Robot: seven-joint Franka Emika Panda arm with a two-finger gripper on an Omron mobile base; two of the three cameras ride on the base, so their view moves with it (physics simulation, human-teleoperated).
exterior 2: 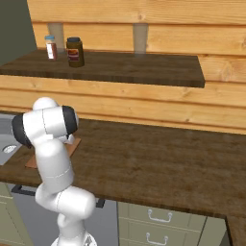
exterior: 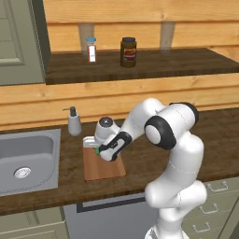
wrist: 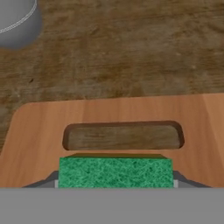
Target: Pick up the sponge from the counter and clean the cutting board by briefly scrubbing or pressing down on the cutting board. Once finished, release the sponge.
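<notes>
Green-topped sponge [wrist: 115,172] on light-brown cutting board [wrist: 109,113], just beside its handle slot, board flat on dark wood-grain counter [wrist: 131,48]

The table [wrist: 109,52] was dark wood with a heavy, matt grain. The cutting board [wrist: 39,131] was lighter wood, smooth and faintly streaked. The sponge [wrist: 115,172] showed a rough, fibrous green top. The sink [exterior: 28,158] looked like brushed grey metal, and the wall planks [exterior: 140,28] pale, smooth timber.
</notes>
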